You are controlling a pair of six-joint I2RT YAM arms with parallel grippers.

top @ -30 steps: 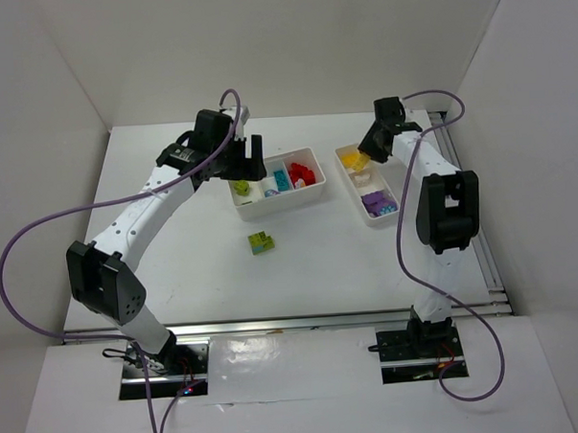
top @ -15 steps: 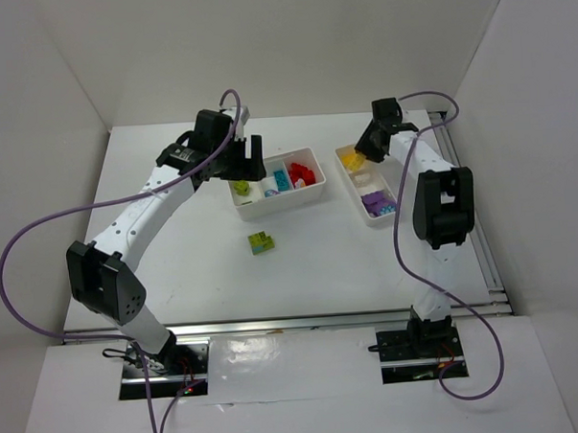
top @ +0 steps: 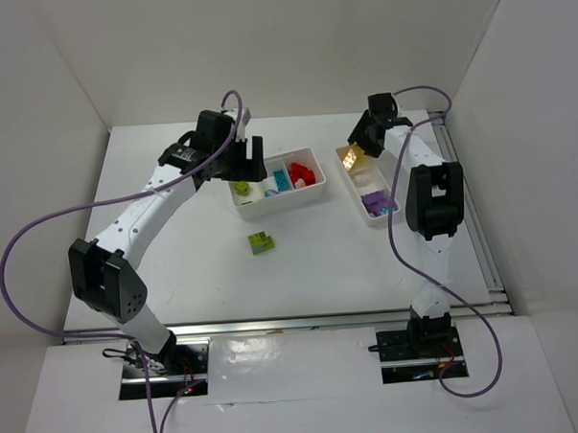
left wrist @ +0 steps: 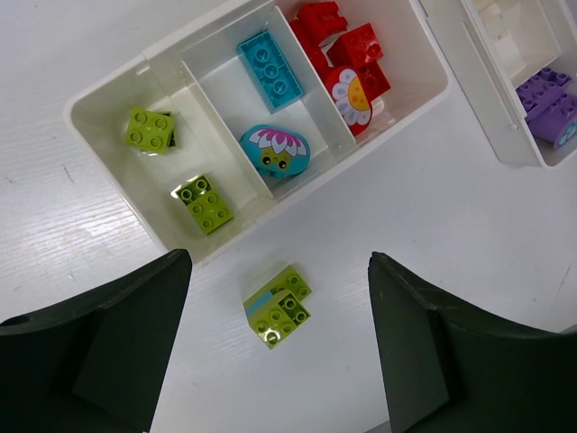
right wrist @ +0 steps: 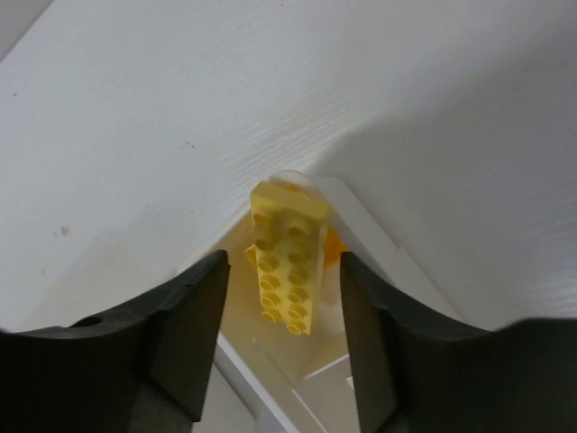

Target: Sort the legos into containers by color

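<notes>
Desk (top: 196, 278) seen from above, sorting nearly done. Nearest, one lime green brick (top: 262, 242) (teal stripe on it) lies loose, seemingly the last piece. Beyond, the wider tray (top: 274, 208) holds lime, teal and red apart. The left hand (left wrist: 278, 262) hovers above, fingers apart, empty. Farthest, the right hand (right wrist: 284, 257), fingers apart, straddles a yellow brick (right wrist: 287, 289) in the narrower tray (top: 380, 222). That hand has shifted farther back within the last second.

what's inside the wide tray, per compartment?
Wide tray: two green bricks at one end, two teal pieces in the middle, red bricks at the other end. Anything beneath the red pile is covered.
</notes>
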